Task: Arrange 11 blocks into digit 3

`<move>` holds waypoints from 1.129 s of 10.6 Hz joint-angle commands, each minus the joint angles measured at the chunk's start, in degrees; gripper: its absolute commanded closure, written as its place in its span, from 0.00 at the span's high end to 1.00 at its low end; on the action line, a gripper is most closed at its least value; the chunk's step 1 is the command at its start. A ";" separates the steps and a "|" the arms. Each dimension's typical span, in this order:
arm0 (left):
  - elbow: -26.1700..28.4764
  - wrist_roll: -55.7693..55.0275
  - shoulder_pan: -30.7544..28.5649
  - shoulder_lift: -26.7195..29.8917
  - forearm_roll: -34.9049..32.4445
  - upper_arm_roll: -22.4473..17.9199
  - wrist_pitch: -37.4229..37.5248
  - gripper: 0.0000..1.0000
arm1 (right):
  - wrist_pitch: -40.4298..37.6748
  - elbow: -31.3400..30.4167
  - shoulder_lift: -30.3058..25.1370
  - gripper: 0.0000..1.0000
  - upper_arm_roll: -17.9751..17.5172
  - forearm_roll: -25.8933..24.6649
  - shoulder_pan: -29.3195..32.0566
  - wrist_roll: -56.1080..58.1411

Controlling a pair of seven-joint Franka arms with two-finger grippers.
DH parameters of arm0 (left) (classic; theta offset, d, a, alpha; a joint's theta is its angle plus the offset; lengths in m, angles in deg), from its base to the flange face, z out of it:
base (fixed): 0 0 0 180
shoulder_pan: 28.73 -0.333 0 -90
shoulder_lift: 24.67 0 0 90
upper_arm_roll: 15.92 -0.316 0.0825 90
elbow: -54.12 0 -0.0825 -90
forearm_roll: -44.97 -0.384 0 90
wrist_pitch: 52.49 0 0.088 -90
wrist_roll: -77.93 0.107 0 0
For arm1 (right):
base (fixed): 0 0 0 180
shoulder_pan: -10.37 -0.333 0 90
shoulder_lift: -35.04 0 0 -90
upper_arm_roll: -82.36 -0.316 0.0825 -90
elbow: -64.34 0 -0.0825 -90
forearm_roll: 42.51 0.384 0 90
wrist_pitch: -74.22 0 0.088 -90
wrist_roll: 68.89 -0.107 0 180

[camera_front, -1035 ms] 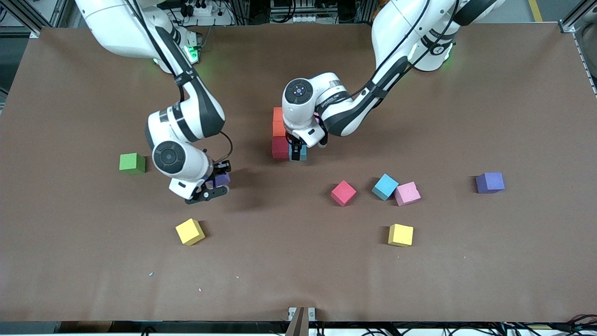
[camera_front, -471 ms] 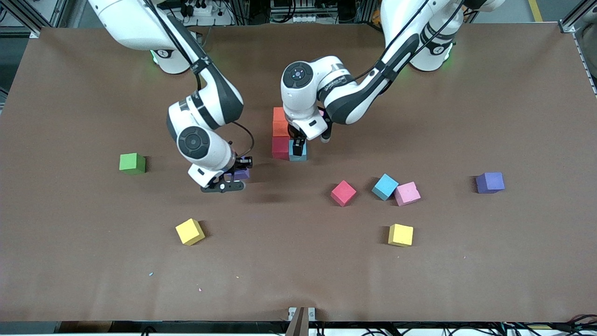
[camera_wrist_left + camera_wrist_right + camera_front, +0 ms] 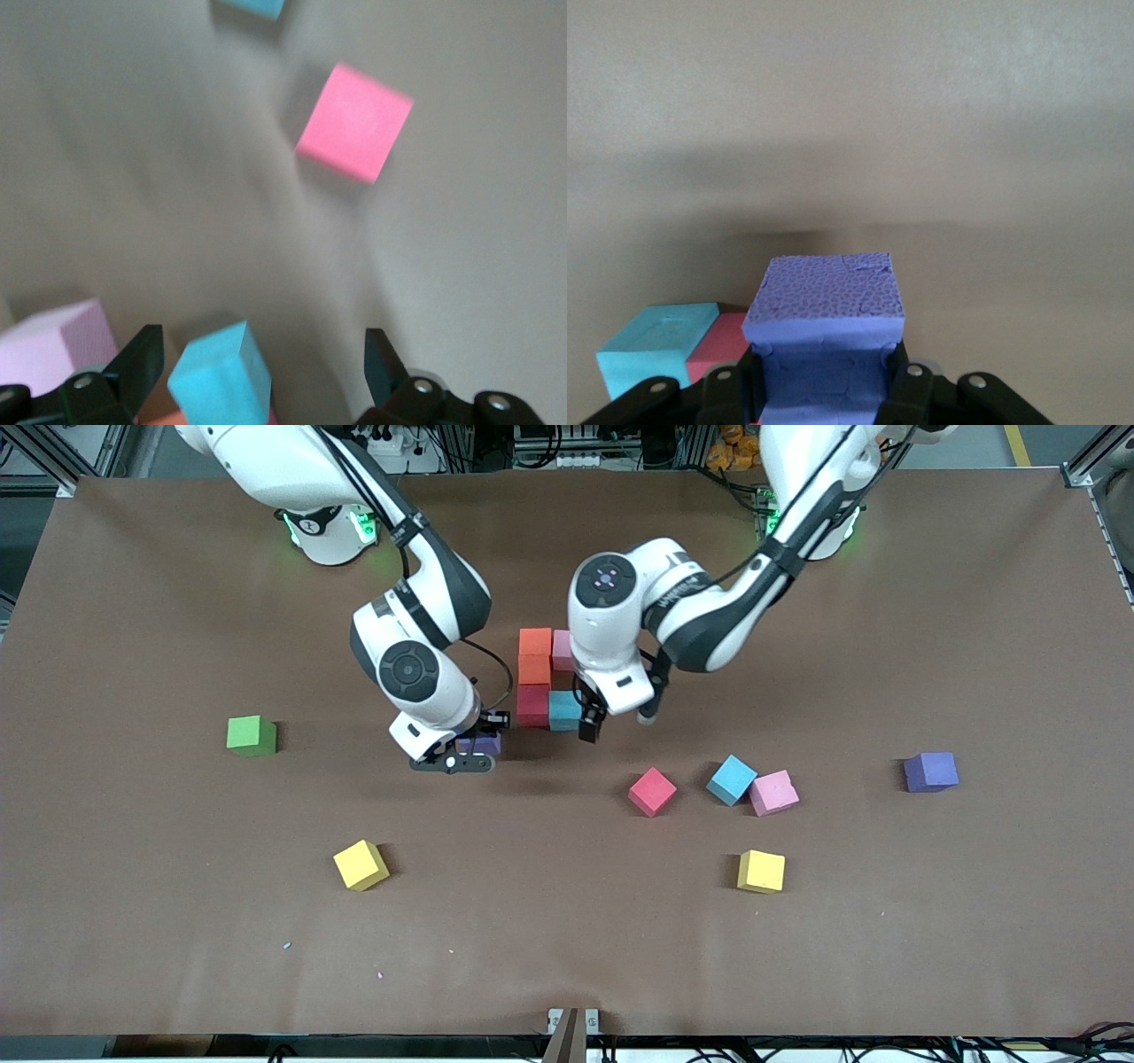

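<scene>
The partial digit 3 is two orange blocks (image 3: 535, 654), a red block (image 3: 532, 706), a light blue block (image 3: 563, 710) and a pink block (image 3: 563, 649), all touching. My right gripper (image 3: 474, 742) is shut on a purple block (image 3: 824, 297) well above the table, beside the red block (image 3: 718, 350) toward the right arm's end. My left gripper (image 3: 617, 722) is open and empty over the table beside the light blue block (image 3: 220, 376). Loose blocks: red (image 3: 652, 791), light blue (image 3: 732, 779), pink (image 3: 773, 792), two yellow (image 3: 762, 871) (image 3: 361, 864).
A green cube (image 3: 252, 735) sits toward the right arm's end of the table. A second purple cube (image 3: 931, 771) lies toward the left arm's end. The brown table (image 3: 567, 957) is bare nearer the front camera.
My right gripper has carried the purple block toward the figure. My left gripper has drawn away from the light blue block toward the left arm's end, uncovering the pink block in the figure.
</scene>
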 commanded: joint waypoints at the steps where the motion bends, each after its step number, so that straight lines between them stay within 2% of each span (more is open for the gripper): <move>1: -0.35 9.89 -2.56 1.71 0.68 0.17 2.82 1.00 | 0.11 2.17 1.54 0.00 -0.37 -1.96 -1.78 -4.97; 5: -6.23 21.34 -7.92 -1.08 0.77 -0.02 4.42 1.00 | 1.50 6.30 6.63 0.00 -0.63 -1.09 -3.99 -11.91; 6: -7.63 22.50 -7.93 -2.92 0.42 -0.10 4.42 1.00 | 2.21 6.39 6.90 0.00 -2.11 -1.09 -3.99 -13.40; 9: -13.25 26.02 -7.93 -8.02 0.86 -1.86 4.42 1.00 | 2.13 7.27 7.34 0.00 -2.48 -1.17 -3.73 -13.15; 12: -14.15 29.97 -7.14 -11.20 0.86 -1.86 4.42 1.00 | 2.22 7.27 8.40 0.00 -2.48 -1.70 -3.73 -13.15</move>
